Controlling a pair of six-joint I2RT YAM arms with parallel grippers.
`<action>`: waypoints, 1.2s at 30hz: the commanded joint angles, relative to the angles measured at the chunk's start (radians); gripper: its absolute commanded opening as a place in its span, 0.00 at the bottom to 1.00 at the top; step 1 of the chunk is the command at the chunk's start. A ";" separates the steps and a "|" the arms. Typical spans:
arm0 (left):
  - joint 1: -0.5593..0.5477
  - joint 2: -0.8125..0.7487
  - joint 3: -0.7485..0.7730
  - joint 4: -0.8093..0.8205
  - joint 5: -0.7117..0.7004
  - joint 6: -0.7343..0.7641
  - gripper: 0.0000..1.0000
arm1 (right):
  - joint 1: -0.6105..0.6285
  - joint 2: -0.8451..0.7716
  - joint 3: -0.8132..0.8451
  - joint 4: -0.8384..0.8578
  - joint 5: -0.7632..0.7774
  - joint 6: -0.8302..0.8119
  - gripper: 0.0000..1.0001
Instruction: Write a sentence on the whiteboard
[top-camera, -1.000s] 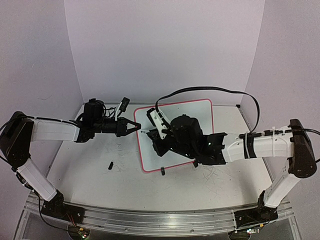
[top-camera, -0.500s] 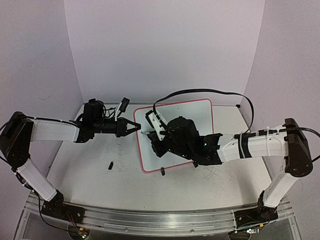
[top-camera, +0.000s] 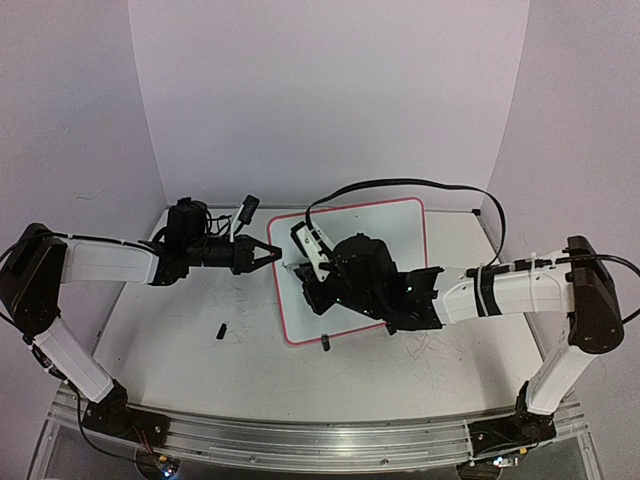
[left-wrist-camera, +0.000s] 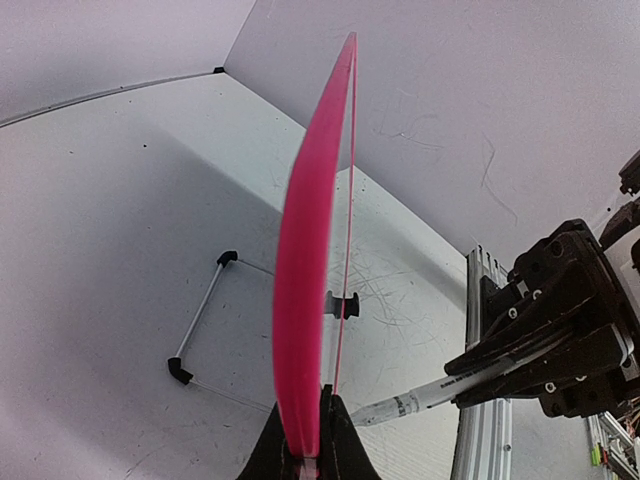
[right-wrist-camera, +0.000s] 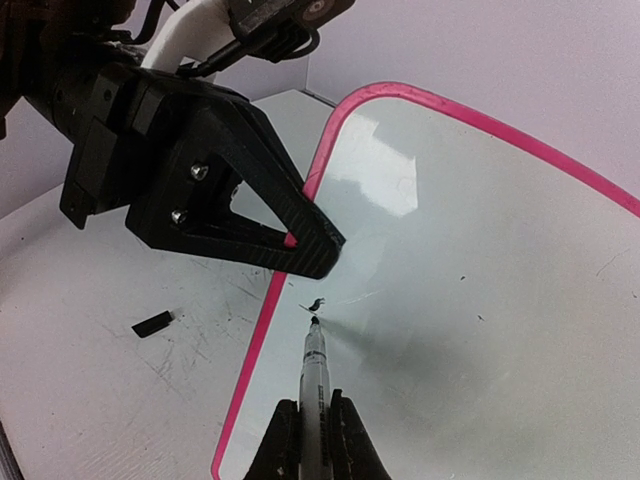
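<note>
The whiteboard (top-camera: 395, 235), a smooth, glossy white rectangle with rounded corners and a thin pink rim, sits at the middle of the scratched grey-white tabletop (top-camera: 180, 370). The left claw (top-camera: 274, 252), made of angular black plastic, is closed, pinching the board's left edge. The right claw (top-camera: 312, 278) is clamped around a slim white marker (right-wrist-camera: 314, 365), whose dark tip touches the board just inside that rim. Of the sentence (right-wrist-camera: 316, 303), only a tiny black stroke shows. A small flat black piece (top-camera: 221, 329) lies on the tabletop, apart from the board.
</note>
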 joint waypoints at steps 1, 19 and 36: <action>0.001 -0.031 -0.004 0.009 -0.048 0.069 0.00 | -0.008 0.006 0.048 0.048 0.014 -0.008 0.00; 0.000 -0.035 -0.006 0.008 -0.046 0.071 0.00 | -0.009 0.021 0.055 0.058 0.021 -0.011 0.00; 0.000 -0.042 -0.008 0.007 -0.047 0.071 0.00 | -0.009 0.039 0.043 0.038 0.055 0.010 0.00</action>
